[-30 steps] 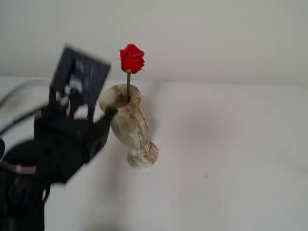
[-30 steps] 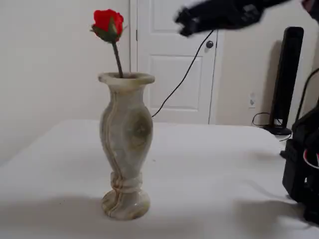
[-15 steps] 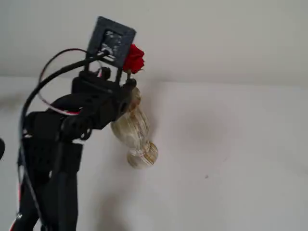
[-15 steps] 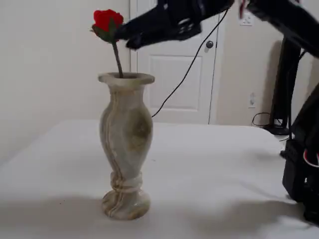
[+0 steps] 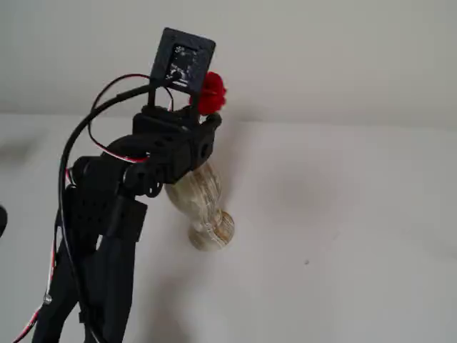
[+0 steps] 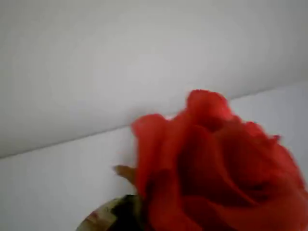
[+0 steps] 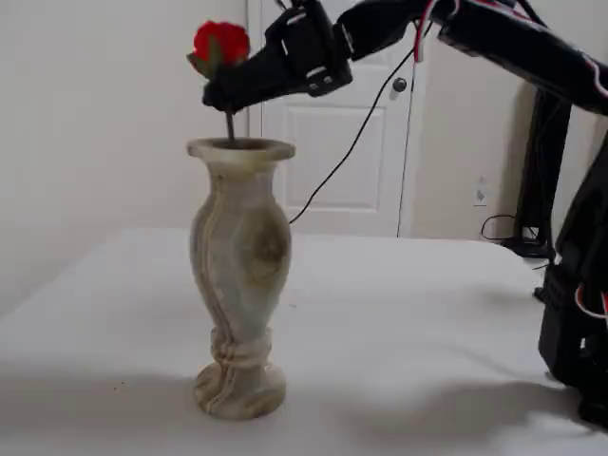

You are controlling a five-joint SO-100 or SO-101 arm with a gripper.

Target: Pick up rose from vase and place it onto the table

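Note:
The red rose (image 7: 220, 43) stands in the marbled cream vase (image 7: 240, 256) on the white table (image 7: 399, 323). In a fixed view from the side, my gripper (image 7: 220, 95) reaches in from the right and is shut on the rose's thin stem just under the bloom, a little above the vase's rim. In a fixed view from above, the gripper (image 5: 209, 123) covers the vase's mouth; the rose (image 5: 212, 93) shows just past it and the vase (image 5: 202, 204) below it. The wrist view is filled by the blurred bloom (image 6: 216, 163), with a bit of vase rim (image 6: 103, 219) at the bottom.
The arm's black base (image 7: 575, 323) stands at the table's right edge, and the arm (image 5: 100, 236) fills the lower left of the view from above. A white door (image 7: 332, 180), a hanging black cable (image 7: 351, 142) and a tall black column (image 7: 549, 142) lie behind the table.
The gripper swung in from the right, came down to the stem under the bloom and closed on it. The bloom has shifted slightly right and the stem now stands straighter.

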